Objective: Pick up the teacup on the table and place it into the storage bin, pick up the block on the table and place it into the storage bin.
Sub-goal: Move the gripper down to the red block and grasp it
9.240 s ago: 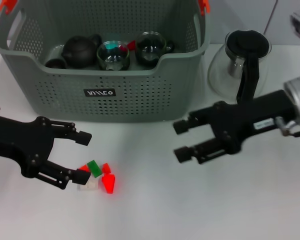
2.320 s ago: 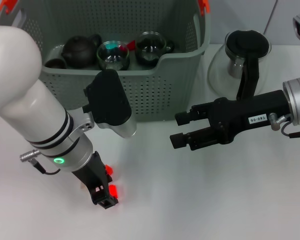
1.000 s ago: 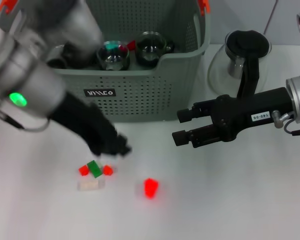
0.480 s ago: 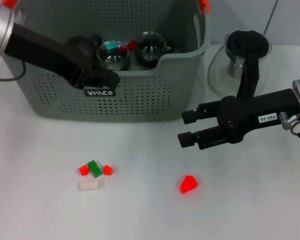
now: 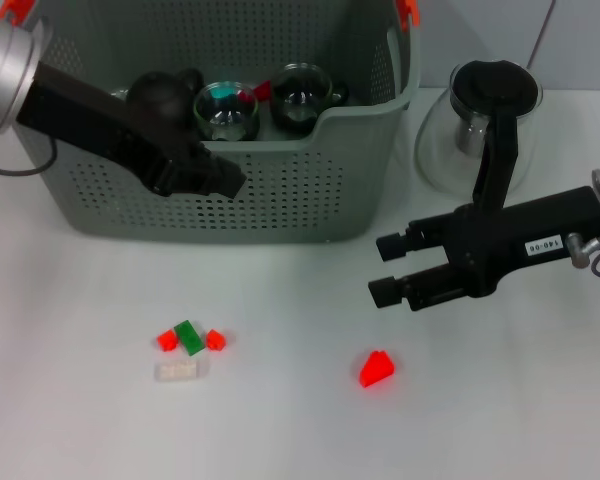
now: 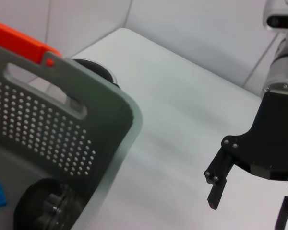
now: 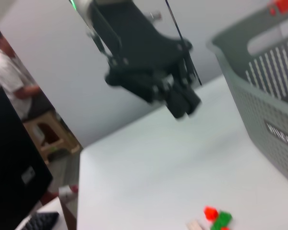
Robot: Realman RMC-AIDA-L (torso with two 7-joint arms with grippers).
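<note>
A red block (image 5: 376, 368) lies alone on the white table, below and just left of my right gripper (image 5: 388, 268), which hovers open and empty. My left gripper (image 5: 223, 181) hangs shut in the air in front of the grey-green storage bin (image 5: 310, 190) with nothing visible in it; the right wrist view shows it (image 7: 182, 103) too. Two glass teacups (image 5: 227, 108) (image 5: 300, 95) and a dark teapot (image 5: 160, 95) stand inside the bin. No teacup shows on the table. Several small blocks (image 5: 188, 342) lie in a cluster at the front left.
A glass pitcher with a black lid (image 5: 485, 125) stands right of the bin, behind my right arm. The bin has orange corner clips (image 5: 408, 12). In the right wrist view a person (image 7: 9, 81) sits beyond the table's edge.
The red block came out of my left gripper and slid right to where it now lies still. My left arm rose to the bin's front and now covers its label. My right gripper drifted right and down.
</note>
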